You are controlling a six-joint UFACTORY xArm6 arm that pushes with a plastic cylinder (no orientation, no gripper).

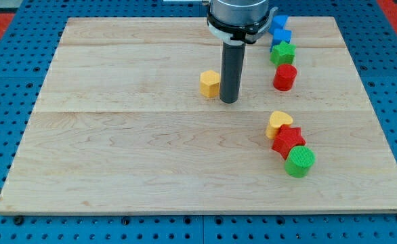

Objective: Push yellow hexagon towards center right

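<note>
The yellow hexagon [210, 83] lies a little above the middle of the wooden board [117, 149]. My tip [229, 101] is at the lower end of the dark rod, just right of the hexagon and very close to it, slightly lower in the view. I cannot tell whether it touches the hexagon.
At the view's top right, a column: two blue blocks [280, 23] [282, 36], a green star [282, 53], a red cylinder [285, 77]. At the right, below the middle: a yellow heart [279, 123], a red star [288, 141], a green cylinder [299, 161], touching in a chain.
</note>
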